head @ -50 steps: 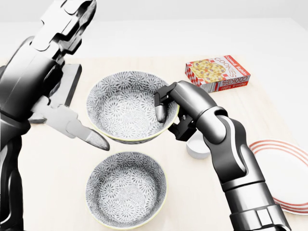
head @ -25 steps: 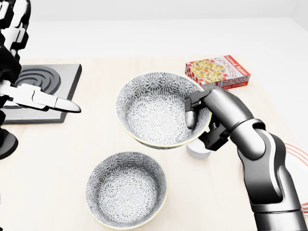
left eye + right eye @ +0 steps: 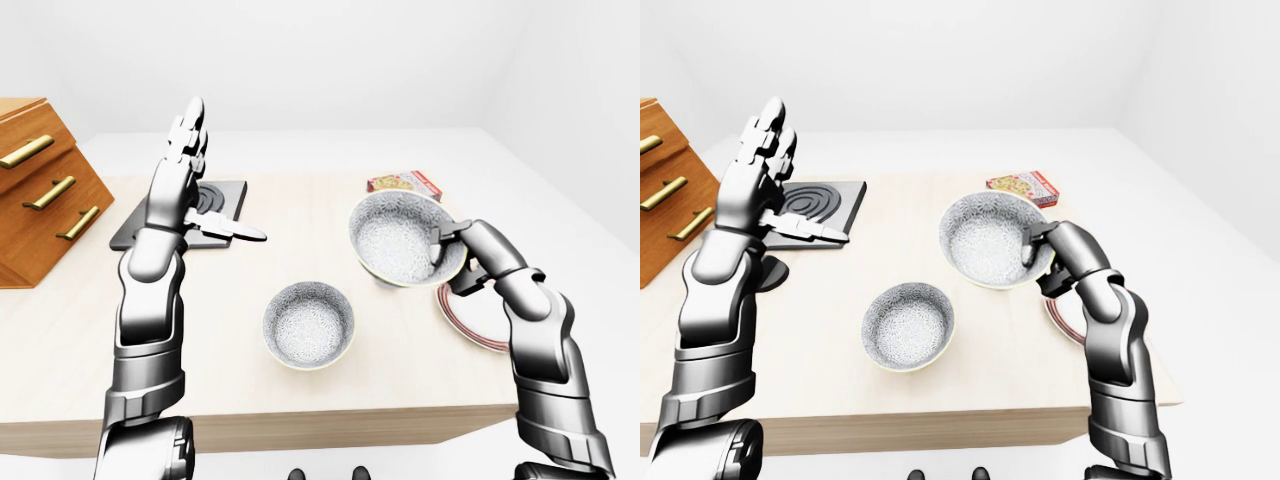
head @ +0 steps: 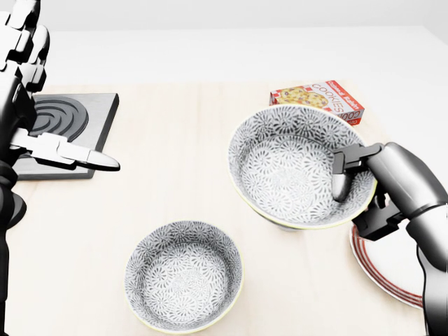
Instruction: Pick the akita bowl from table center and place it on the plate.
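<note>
White walls and floor surround a pale wooden table (image 4: 182,189) that carries a cookie box (image 4: 318,98) near its top edge in the head view, a black hotplate (image 4: 66,119) at its left edge, a red-rimmed plate (image 4: 381,269) at its right edge and a second patterned bowl (image 4: 183,274) near its bottom edge. The right hand (image 4: 371,185) pinches the rim of the akita bowl (image 4: 297,164), one finger inside and the others outside, holding it tilted in the air between the table's middle and the plate. The left hand (image 3: 185,160) is raised over the hotplate with its fingers spread, holding nothing.
</note>
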`<state>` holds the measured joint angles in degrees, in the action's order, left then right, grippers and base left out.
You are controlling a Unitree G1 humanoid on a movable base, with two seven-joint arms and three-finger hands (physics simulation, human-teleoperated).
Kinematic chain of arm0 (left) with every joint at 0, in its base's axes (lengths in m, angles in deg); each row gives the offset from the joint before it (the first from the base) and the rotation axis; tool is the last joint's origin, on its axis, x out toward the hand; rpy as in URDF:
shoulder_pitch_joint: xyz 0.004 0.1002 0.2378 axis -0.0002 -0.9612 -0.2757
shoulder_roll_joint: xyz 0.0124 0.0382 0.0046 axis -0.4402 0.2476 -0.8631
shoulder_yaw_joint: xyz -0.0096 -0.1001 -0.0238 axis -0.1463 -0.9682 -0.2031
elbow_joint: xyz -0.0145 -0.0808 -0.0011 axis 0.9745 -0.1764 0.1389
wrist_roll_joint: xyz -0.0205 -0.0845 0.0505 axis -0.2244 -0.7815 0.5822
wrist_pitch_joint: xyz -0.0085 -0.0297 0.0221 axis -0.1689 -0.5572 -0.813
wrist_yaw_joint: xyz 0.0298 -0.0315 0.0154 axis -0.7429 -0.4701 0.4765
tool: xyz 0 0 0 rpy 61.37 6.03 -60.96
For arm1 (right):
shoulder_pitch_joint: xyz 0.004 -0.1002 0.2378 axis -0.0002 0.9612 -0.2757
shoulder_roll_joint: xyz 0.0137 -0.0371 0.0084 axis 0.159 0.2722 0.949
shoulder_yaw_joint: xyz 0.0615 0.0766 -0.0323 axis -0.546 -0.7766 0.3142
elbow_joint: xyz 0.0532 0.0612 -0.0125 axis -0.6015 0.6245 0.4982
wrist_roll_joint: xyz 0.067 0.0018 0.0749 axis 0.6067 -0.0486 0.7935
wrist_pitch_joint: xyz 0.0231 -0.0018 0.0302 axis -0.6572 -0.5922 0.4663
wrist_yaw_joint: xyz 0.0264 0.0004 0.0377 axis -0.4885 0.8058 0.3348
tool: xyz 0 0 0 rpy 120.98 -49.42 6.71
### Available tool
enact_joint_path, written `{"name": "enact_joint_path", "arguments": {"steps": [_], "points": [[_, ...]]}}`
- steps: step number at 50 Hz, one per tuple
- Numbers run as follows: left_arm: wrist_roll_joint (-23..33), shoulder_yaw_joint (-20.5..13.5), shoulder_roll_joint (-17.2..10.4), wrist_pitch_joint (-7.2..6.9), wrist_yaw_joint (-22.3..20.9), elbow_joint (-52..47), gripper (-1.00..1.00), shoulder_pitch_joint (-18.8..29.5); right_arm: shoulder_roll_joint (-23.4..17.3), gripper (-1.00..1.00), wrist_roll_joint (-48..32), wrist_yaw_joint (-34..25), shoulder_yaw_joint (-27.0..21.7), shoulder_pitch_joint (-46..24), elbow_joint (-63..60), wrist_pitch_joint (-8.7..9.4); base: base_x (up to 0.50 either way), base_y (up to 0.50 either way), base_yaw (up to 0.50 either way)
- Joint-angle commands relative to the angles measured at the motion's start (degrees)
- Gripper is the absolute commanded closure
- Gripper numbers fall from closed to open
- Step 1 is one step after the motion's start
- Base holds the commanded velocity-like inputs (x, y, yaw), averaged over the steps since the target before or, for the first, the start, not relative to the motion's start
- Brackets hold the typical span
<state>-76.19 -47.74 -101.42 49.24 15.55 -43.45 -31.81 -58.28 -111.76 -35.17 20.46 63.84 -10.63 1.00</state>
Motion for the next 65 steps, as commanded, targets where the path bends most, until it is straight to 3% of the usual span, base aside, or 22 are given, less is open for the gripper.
{"name": "enact_joint_path", "arguments": {"steps": [1, 18, 25, 31, 40, 51, 54, 65], "points": [[0.38, 0.03, 0.11, 0.00, 0.19, 0.68, -1.00, -0.30, -1.84, 1.00, 4.64, 2.50, -5.23, 4.54, -2.44, 0.00, 0.00, 0.00, 0.00], [1.06, 0.66, 0.92, 0.00, 0.57, 0.92, -1.00, -0.45, -4.28, 1.00, 7.98, 4.68, -14.26, 11.76, 0.68, -0.22, 0.00, 0.00, 0.00], [1.33, 0.84, 1.06, 0.00, 0.63, 1.28, -1.00, -0.10, -4.92, 1.00, 8.96, 5.67, -17.50, 14.27, 3.40, -3.02, 0.00, 0.00, 0.00], [1.42, 0.88, 1.12, 0.00, 0.61, 1.40, -1.00, -0.21, -5.64, 1.00, 9.44, 6.55, -19.06, 14.88, 5.88, -4.32, 0.00, 0.00, 0.00], [1.44, 0.89, 1.10, 0.00, 0.64, 1.80, -1.00, -0.05, -7.58, 1.00, 9.49, 9.62, -19.60, 14.57, 12.11, -6.79, 0.00, 0.00, 0.00], [1.57, 0.94, 1.23, 0.00, 0.68, 1.43, -1.00, -0.20, -10.86, 1.00, 9.41, 13.53, -18.10, 11.88, 20.11, -8.42, 0.00, 0.00, 0.00], [1.60, 0.94, 1.22, 0.00, 0.69, 1.67, -1.00, -0.18, -11.80, 1.00, 8.99, 15.17, -17.46, 11.65, 23.23, -10.00, 0.00, 0.00, 0.00], [1.52, 0.85, 1.14, 0.00, 0.67, 1.49, -1.00, -0.22, -14.16, 1.00, 8.90, 19.15, -14.91, 9.47, 32.08, -10.00, 0.00, 0.00, 0.00]]}}
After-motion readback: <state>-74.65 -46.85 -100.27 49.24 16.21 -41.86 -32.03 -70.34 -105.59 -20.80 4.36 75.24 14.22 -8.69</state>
